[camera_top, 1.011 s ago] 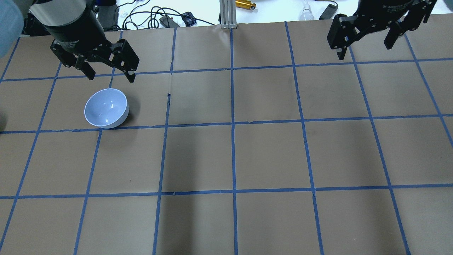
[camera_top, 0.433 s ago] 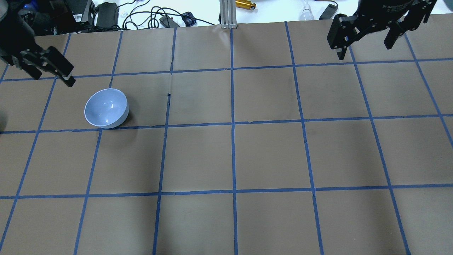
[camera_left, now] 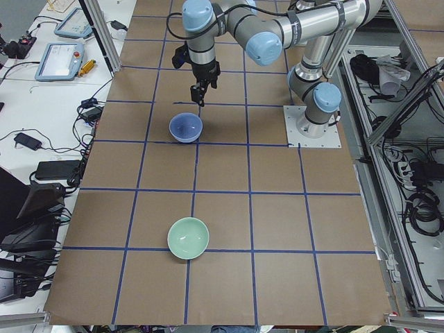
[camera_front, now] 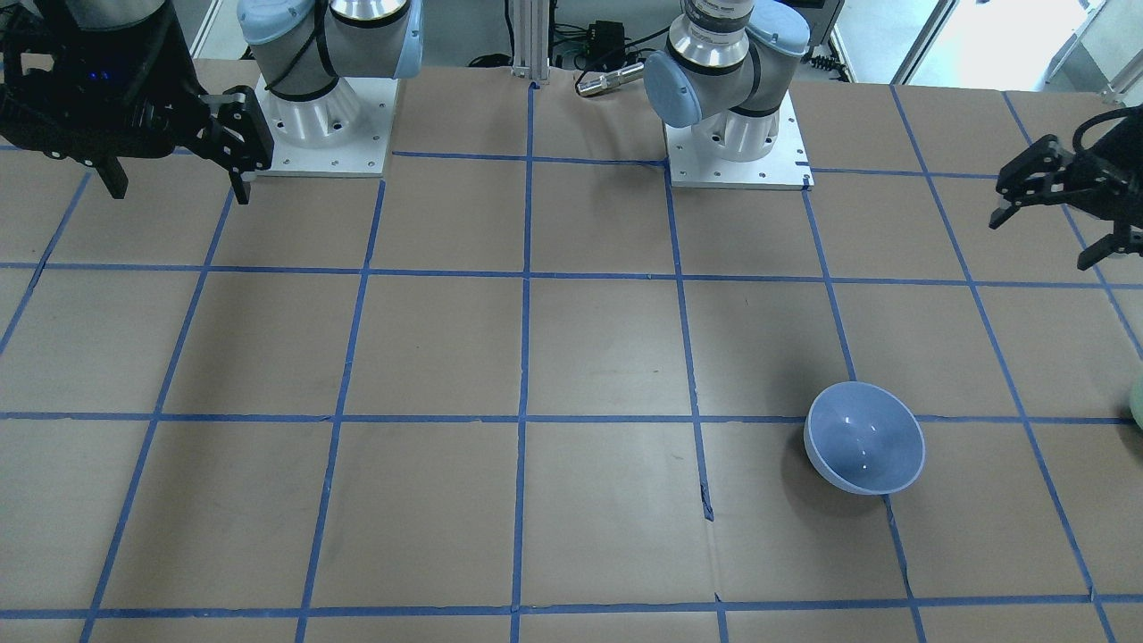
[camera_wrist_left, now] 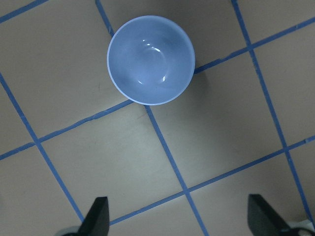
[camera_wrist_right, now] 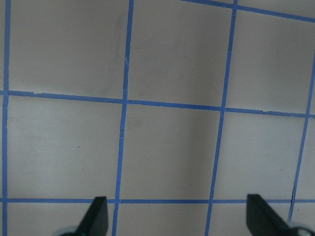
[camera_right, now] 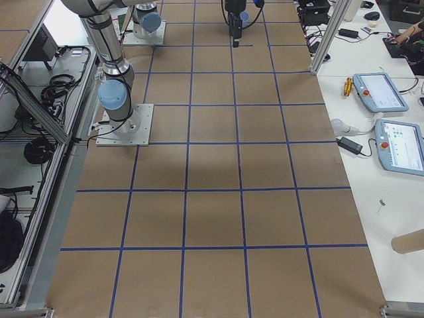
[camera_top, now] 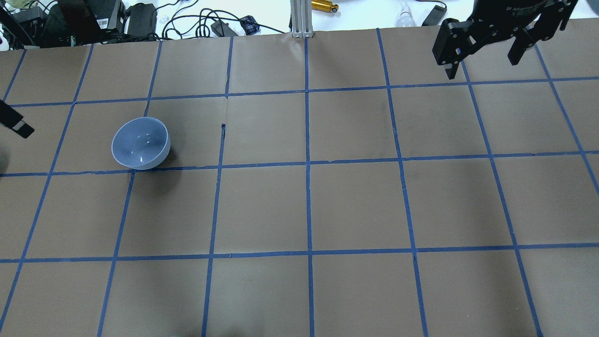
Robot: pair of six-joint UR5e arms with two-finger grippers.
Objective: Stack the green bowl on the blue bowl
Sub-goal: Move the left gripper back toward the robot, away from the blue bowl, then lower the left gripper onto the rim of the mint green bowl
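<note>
The blue bowl (camera_top: 140, 142) stands upright and empty on the left part of the table; it also shows in the front view (camera_front: 864, 438) and the left wrist view (camera_wrist_left: 151, 60). The green bowl (camera_left: 188, 238) stands upright further toward the table's left end; only a sliver shows at the front view's right edge (camera_front: 1138, 402), and it is outside the overhead view. My left gripper (camera_front: 1040, 241) is open and empty, raised, apart from both bowls; just one fingertip (camera_top: 18, 128) shows overhead. My right gripper (camera_top: 482, 65) is open and empty, high at the far right.
The table (camera_top: 309, 206) is covered in brown paper with a blue tape grid. Cables and boxes (camera_top: 210, 23) lie beyond its far edge. The two arm bases (camera_front: 737, 152) stand at the robot's side.
My left gripper has swung from just behind the blue bowl out to the overhead view's left edge, still open and empty. The blue bowl and the right arm have not moved.
</note>
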